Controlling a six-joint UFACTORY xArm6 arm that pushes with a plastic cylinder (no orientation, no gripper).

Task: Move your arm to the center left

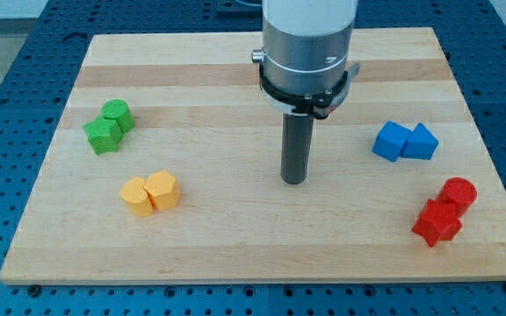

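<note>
My tip [294,180] rests on the wooden board [235,246] near its middle, slightly toward the view's right. It touches no block. Two green blocks [109,126] sit together at the view's left, well to the left of the tip. Two yellow blocks [149,192] sit side by side at the lower left. Two blue blocks [405,141] lie to the tip's right. A red cylinder [458,193] and a red star-shaped block [436,222] sit at the lower right.
The board lies on a blue perforated table [7,79]. The arm's grey cylindrical body [306,44] hangs over the board's upper middle.
</note>
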